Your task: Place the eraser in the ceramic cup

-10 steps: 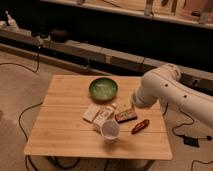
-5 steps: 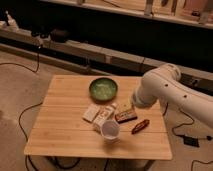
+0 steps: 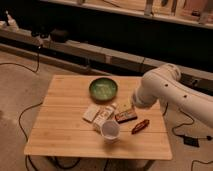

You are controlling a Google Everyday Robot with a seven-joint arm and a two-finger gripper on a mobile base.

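Eraser (image 3: 126, 116) flat on wooden counter (image 3: 60, 130), just behind and right of ceramic cup (image 3: 110, 131) by front edge; long axis left-to-right, right end angled slightly away. Just beyond, gripper (image 3: 123, 106) well above counter, jaws apart. Farther back, green bowl (image 3: 103, 89). Around, concrete floor (image 3: 20, 85) with cables (image 3: 22, 117); behind, dark shelving (image 3: 100, 30).

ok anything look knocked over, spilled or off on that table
Nothing stands out. The ceramic cup stands upright near the front edge of the table, the eraser lies flat behind it, and the green bowl sits level. The gripper hangs well above the table, right of the bowl.
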